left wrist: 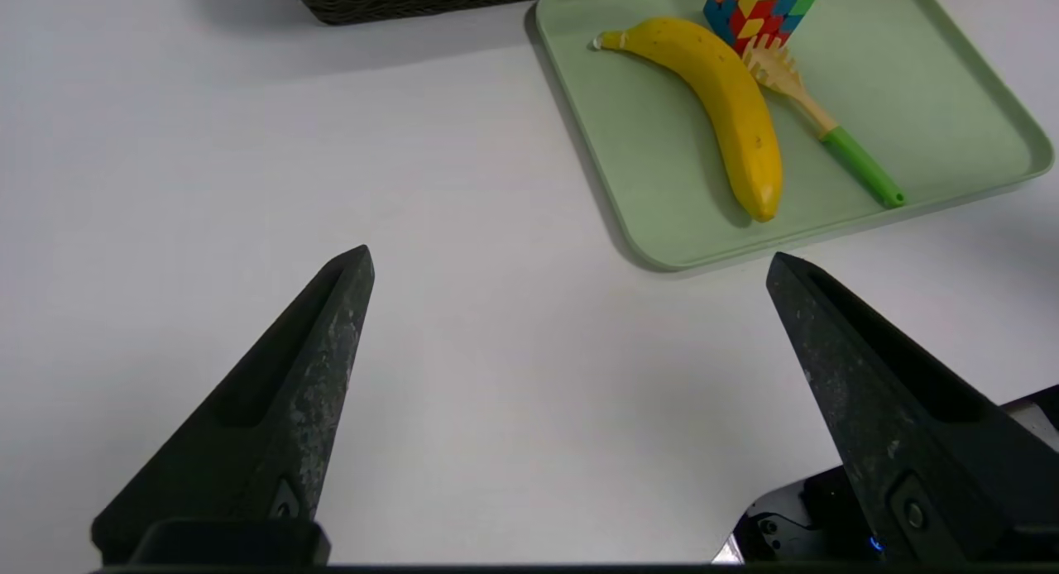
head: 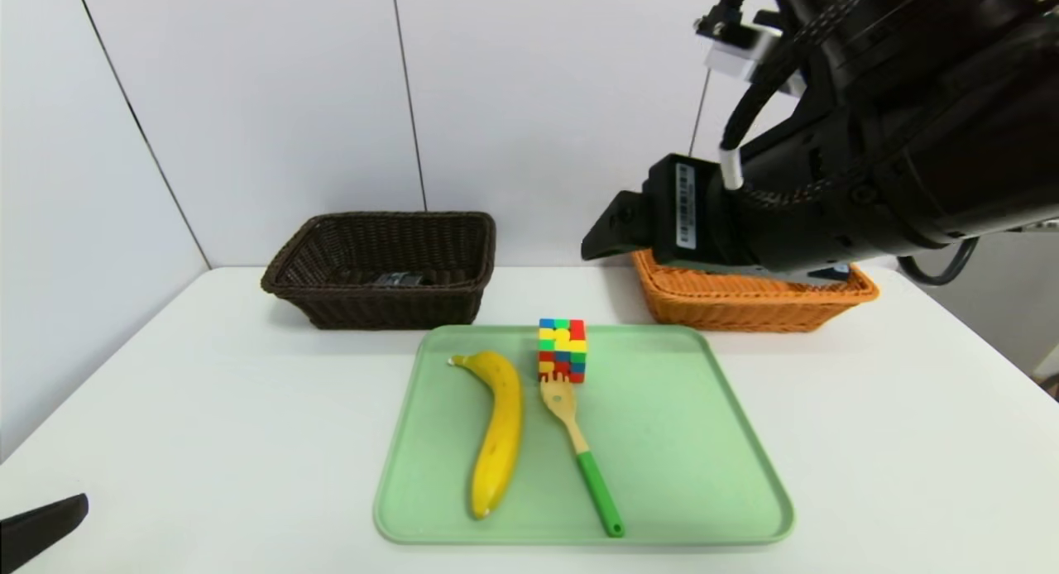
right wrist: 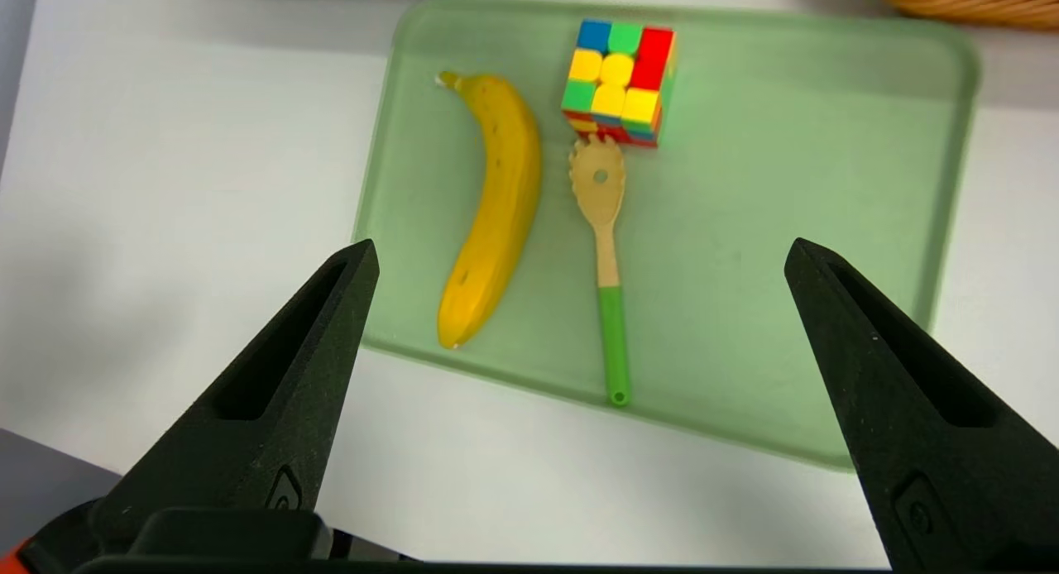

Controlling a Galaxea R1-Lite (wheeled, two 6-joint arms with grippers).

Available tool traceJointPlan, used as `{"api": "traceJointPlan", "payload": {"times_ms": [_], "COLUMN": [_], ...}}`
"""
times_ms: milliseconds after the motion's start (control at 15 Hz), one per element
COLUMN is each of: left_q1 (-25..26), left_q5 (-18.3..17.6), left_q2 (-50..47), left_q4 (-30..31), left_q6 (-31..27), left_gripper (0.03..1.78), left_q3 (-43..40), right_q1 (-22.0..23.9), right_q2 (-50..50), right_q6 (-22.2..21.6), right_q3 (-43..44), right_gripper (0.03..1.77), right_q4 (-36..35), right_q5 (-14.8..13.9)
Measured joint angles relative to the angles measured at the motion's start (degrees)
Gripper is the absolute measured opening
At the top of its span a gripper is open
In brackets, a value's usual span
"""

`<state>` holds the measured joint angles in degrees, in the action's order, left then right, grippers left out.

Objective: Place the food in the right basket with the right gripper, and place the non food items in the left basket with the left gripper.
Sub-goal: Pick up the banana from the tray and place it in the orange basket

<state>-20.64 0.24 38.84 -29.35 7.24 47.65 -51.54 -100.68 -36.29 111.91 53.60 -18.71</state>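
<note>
1. Head view: the white surface point(head: 207, 433) is carrying everything.
2. A pale green tray point(head: 678, 442) is lying at its middle.
3. The dark brown basket point(head: 397, 307) is standing behind the tray, to the left; the orange-tan basket point(head: 736, 313) is standing behind it, to the right, partly hidden by the right arm.
4. The right pincer point(right wrist: 583, 247) is hovering above the surface, before the orange-tan basket, jaws standing wide apart, holding nothing.
5. The left pincer point(left wrist: 571, 251) is hovering over the near left of the surface, jaws wide apart, holding nothing.
6. The banana point(head: 505, 425) is lying on the tray's left half.
7. The fork point(head: 583, 450) is lying right of the banana, green handle pointing nearer.
8. The puzzle cube point(head: 563, 351) is sitting at the fork's tines; cannot tell if touching.
9. A small dark item point(head: 400, 279) is resting inside the dark brown basket; identity unclear.
</note>
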Motion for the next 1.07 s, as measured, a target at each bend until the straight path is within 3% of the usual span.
{"api": "traceJointPlan", "payload": {"times_ms": [400, 733, 1067], "left_q1": [0.2, 1.2, 1.5], "left_q5": [2.0, 3.2, 3.0], "left_q2": [-1.9, -2.6, -2.9], "left_q4": [-0.1, -0.9, -1.0], "left_q6": [-0.1, -0.2, 0.0], "left_gripper": [1.69, 1.69, 1.69], "left_q3": [-1.1, -0.8, -1.1], "right_q1": [-1.7, -1.3, -2.7], "right_q2": [-4.9, -8.8, -14.5], "right_q6": [-1.5, -5.2, -6.8], "right_q3": [0.1, 0.2, 0.3], "right_gripper": [1.69, 1.69, 1.69], "right_q4": [2.3, 2.1, -0.4], "right_q5": [0.6, 9.1, 10.6]}}
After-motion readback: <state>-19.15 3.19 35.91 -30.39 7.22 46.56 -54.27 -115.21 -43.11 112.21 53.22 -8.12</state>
